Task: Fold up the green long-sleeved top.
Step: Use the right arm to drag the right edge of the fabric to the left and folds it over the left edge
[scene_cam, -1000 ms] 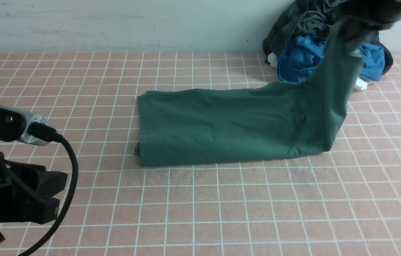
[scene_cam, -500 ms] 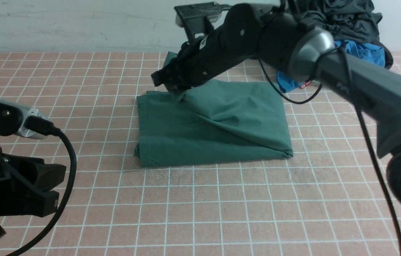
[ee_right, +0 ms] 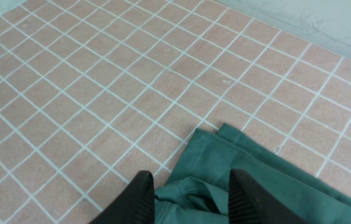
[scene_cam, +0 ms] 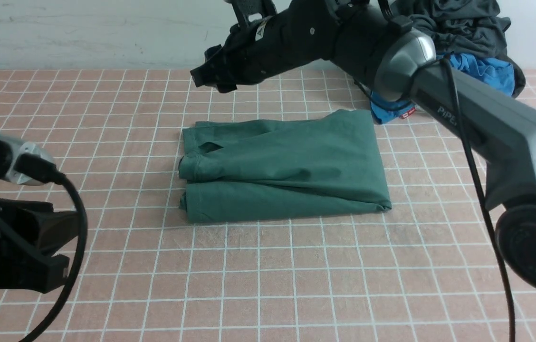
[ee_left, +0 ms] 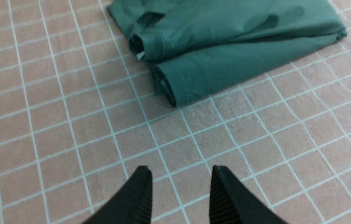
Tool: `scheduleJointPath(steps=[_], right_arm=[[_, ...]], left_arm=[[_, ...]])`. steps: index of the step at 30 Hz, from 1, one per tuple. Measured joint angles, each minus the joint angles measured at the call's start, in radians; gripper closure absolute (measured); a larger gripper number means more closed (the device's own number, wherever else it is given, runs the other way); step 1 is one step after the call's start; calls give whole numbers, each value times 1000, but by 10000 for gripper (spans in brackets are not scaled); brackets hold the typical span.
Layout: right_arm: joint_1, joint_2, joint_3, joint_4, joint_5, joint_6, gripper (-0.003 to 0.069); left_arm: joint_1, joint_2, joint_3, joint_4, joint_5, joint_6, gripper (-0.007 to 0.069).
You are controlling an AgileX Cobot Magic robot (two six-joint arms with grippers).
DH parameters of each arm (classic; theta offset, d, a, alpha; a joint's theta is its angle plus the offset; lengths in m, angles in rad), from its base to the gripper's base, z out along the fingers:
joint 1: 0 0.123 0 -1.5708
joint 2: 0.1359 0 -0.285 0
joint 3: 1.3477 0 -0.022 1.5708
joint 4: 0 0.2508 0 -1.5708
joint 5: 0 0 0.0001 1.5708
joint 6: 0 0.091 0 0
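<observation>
Near edge, left tool (ee_left: 180,169): fingers spread, nothing between them, poised over bare pink-tiled desk (scene_cam: 296,285), short of the cloth.

Mid-desk: green long-sleeved top (scene_cam: 287,171) lying folded into a rough rectangle, flat on the tiles. A plain hem (ee_left: 146,46) sits rolled on its left end.

Beyond it, right tool (ee_right: 191,174): fingers apart, pinching nothing, raised above the top's far left corner.

Far right, against the wall: heaped blue garment (scene_cam: 486,71) under a dark charcoal-grey garment (scene_cam: 458,23).
</observation>
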Motion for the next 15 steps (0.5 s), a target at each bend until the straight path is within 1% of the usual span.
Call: scheduleJointPath(steps=[1, 3, 4, 6, 8, 9, 10, 12, 13, 15], right_arm=[[0, 2, -1, 3, 22, 1, 370], [1, 21, -4, 23, 55, 3, 421], [1, 24, -4, 25, 57, 3, 426], [11, 79, -5, 58, 82, 5, 503], [25, 134, -5, 82, 93, 5, 563], [32, 156, -5, 88, 95, 5, 580], [49, 186, -4, 93, 95, -1, 617], [67, 217, -4, 94, 92, -15, 649], [86, 230, -4, 91, 85, -39, 660], [103, 231, -6, 75, 79, -94, 668]], left_arm=[[0, -21, 0, -10, -9, 18, 382], [-1, -104, 0, -35, -48, 91, 403], [-1, -104, 0, -37, -51, 91, 405], [-1, -193, 18, -72, -100, 145, 438], [-1, -252, 60, -98, -139, 171, 471], [-1, -269, 80, -106, -150, 179, 483], [-1, -301, 108, -122, -167, 191, 508], [-1, -350, 143, -146, -187, 204, 548], [-1, -383, 162, -152, -205, 207, 576], [-1, -426, 183, -157, -231, 216, 608]])
